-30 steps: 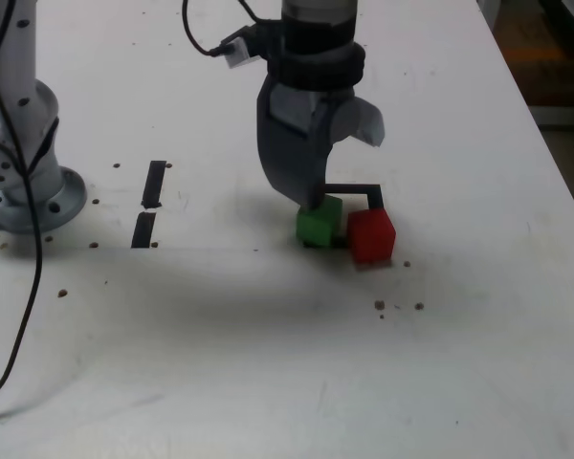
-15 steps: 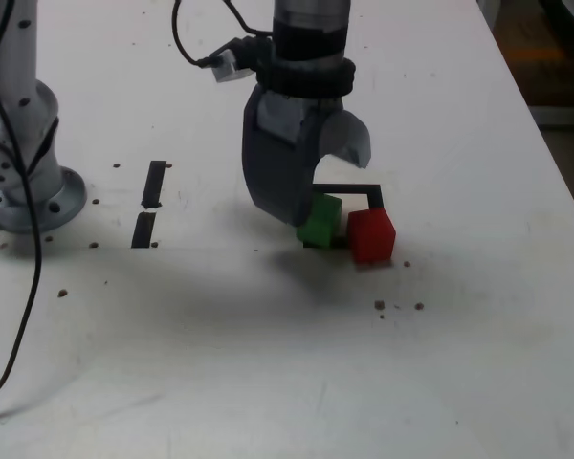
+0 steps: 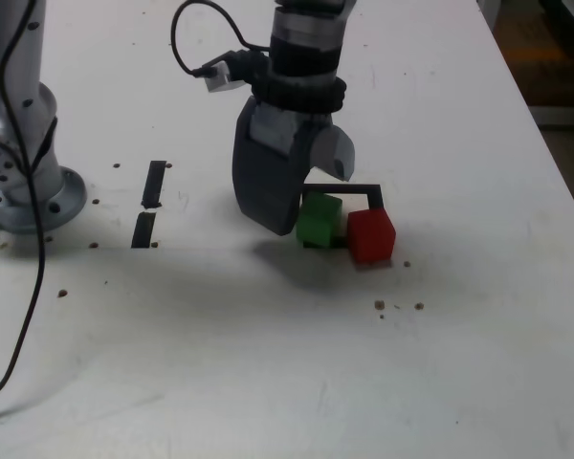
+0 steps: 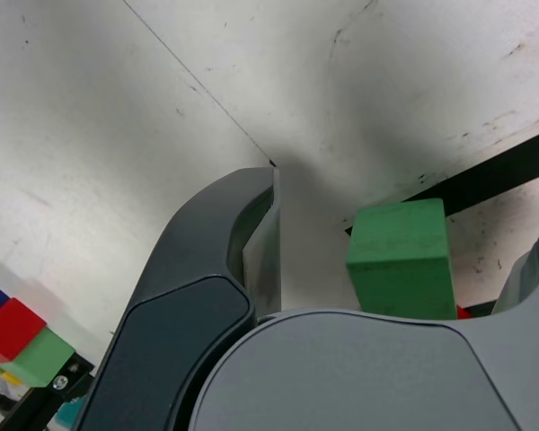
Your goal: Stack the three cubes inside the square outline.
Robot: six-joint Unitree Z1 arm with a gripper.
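The green cube (image 3: 318,220) and red cube (image 3: 371,235) block the square outline (image 3: 364,189); bare table (image 3: 268,363) surrounds them

You have a white table (image 3: 268,382) carrying a green cube (image 3: 318,220) just beside the lower jaw's tip, on the black square outline (image 3: 364,190) that runs between the jaws. A red cube (image 3: 371,235) sits near the green one on its far side from the jaws. Two short black tape strips (image 3: 149,204) and the arm's base (image 3: 19,182) sit well apart from the jaws, with dark specks (image 3: 398,306) scattered about.
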